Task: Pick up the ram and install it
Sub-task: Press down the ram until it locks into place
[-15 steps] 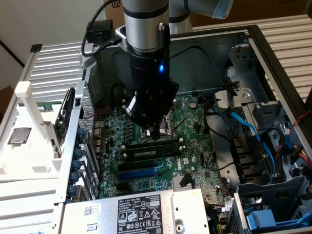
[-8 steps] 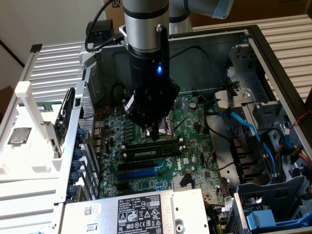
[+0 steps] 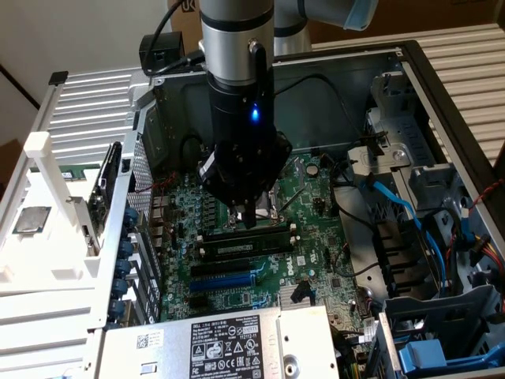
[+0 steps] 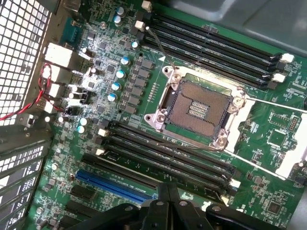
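Inside the open computer case, my gripper hangs over the motherboard, just above the black memory slots beside the CPU socket. Its fingers are shut, with nothing between them. In the wrist view the gripper points down over the memory slots from some height. A narrow green stick with a pale patch, which looks like the ram, stands in the memory slots, just below the gripper.
The ram with its pale label stands among the slots by the blue expansion slot. A square chip rests on the white rack. Blue cables and drive bays fill the exterior view's right. The power supply sits in front.
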### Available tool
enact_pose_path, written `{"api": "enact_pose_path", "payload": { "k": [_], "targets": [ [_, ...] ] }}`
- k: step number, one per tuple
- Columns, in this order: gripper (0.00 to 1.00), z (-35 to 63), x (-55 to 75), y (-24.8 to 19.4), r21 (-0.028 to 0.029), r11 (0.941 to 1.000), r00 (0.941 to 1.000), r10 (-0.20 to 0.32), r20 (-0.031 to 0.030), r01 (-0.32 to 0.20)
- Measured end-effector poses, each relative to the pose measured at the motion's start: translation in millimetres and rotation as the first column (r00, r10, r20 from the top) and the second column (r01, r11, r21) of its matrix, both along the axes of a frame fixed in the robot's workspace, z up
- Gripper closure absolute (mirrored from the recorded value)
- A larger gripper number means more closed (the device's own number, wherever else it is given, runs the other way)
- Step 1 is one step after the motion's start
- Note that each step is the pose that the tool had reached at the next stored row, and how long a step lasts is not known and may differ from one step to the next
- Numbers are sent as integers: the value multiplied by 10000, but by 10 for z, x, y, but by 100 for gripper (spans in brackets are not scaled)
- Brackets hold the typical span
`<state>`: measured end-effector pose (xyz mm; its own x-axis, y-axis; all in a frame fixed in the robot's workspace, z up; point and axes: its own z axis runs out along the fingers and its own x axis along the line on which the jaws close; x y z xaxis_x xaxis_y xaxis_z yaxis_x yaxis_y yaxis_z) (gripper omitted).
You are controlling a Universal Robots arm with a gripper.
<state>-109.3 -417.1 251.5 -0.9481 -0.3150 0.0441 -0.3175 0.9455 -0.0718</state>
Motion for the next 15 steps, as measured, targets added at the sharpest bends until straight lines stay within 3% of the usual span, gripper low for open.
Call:
{"api": "enact_pose_path", "payload": {
  "k": [5, 9, 15],
  "targets": [
    [90, -1, 1, 0, -8, 9977, 9977, -681, 19, 681],
    [90, -1, 2, 0, -32, 9942, 9942, -1074, 73, 1075],
    [90, -1, 2, 0, -62, 9840, 9839, -1781, 170, 1782]
  ]
}}
